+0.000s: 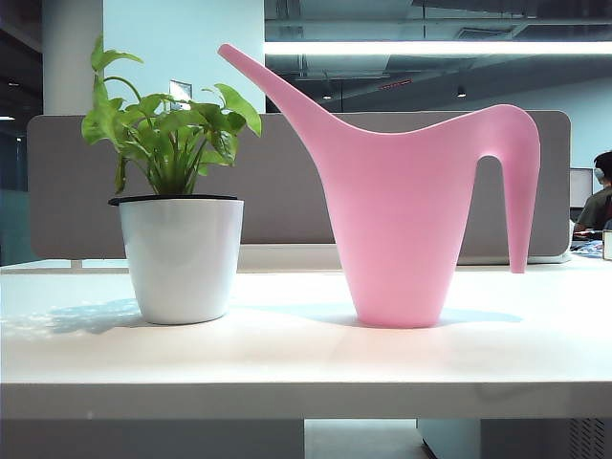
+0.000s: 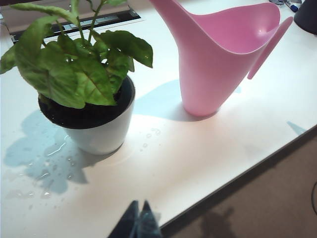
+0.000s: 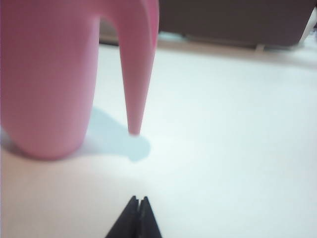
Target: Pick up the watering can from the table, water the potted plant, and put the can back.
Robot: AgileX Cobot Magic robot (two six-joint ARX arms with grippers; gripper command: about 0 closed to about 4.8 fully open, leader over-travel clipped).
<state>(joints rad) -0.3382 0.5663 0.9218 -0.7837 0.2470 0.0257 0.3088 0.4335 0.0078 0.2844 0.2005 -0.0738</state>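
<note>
1. The watering can [image 1: 402,220] is standing upright on the table [image 1: 306,359], right of centre in the exterior view, with its long spout slanting up toward the potted plant [image 1: 177,206] and its arched handle drooping on the far side from the plant
2. The potted plant is sitting upright on the table just beside the watering can, apart from it, with a strip of bare table showing between the white pot and the can's base
3. Water droplets [image 2: 148,139] and a wet patch are lying on the table around the pot, visible in the left wrist view
4. The left gripper [image 2: 137,220] is hovering above the table's front edge, near the pot and clear of it; its dark fingertips are pressing together, closed and holding nothing
5. The right gripper [image 3: 137,218] is hanging low over the table just beside the watering can's handle tip [image 3: 133,130], not touching it; its fingertips are meeting in a single point, closed and empty
6. Neither gripper is showing in the exterior view
7. A grey partition [image 1: 287,182] is standing behind the table, and a seated person [image 1: 598,206] is showing at the right edge of the exterior view
</note>
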